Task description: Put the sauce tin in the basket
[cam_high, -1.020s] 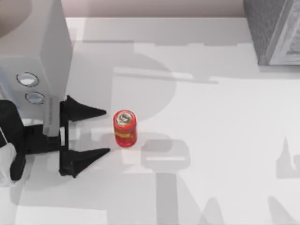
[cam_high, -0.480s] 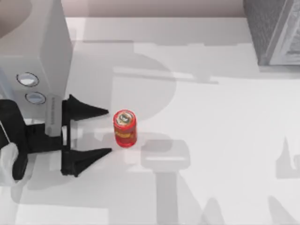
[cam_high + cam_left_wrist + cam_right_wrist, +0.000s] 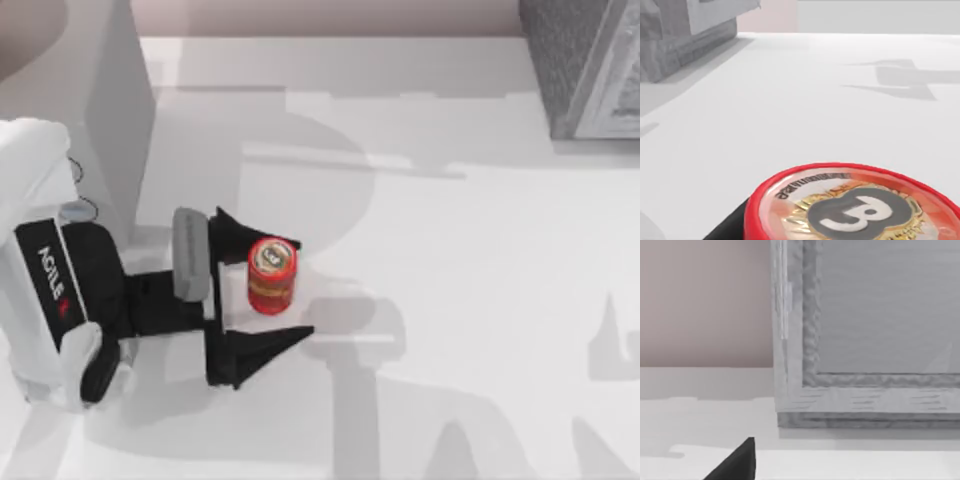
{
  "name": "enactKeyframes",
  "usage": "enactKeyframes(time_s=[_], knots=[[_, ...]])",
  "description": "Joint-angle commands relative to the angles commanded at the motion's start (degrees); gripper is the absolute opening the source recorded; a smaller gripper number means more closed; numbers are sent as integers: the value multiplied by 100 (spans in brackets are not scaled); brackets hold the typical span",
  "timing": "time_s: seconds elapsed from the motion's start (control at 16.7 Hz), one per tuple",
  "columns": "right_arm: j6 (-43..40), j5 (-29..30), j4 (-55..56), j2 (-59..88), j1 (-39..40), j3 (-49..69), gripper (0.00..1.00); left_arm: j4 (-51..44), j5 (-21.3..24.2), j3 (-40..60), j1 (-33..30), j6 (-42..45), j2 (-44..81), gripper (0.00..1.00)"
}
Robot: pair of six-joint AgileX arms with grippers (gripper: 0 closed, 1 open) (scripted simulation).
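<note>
Sauce tin [image 3: 270,275] upright, left-centre of frame, between open jaws of left gripper [image 3: 278,290]. Likely rigid, light, slick-walled: grip mid-body. Right gripper's jaws: cannot tell.

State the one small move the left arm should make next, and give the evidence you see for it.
Probably close the left gripper on the sauce tin. In the top view the tin stands upright on the table between the open fingers, one at each side, neither clearly pressing it. The basket sits at the far right corner.
</note>
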Motion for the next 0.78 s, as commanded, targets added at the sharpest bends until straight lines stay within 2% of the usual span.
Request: enactKeyframes(time_s=[0.18, 0.42, 0.72, 0.78], knots=[[0, 0, 0, 0, 0, 0, 100, -94, -38, 199, -32, 6, 114, 100], [0, 0, 0, 0, 0, 0, 100, -309, 151, 679, 158, 3, 372, 100], [0, 0, 0, 0, 0, 0, 100, -330, 164, 716, 175, 1, 389, 100], [0, 0, 0, 0, 0, 0, 100, -330, 164, 716, 175, 1, 389, 92]])
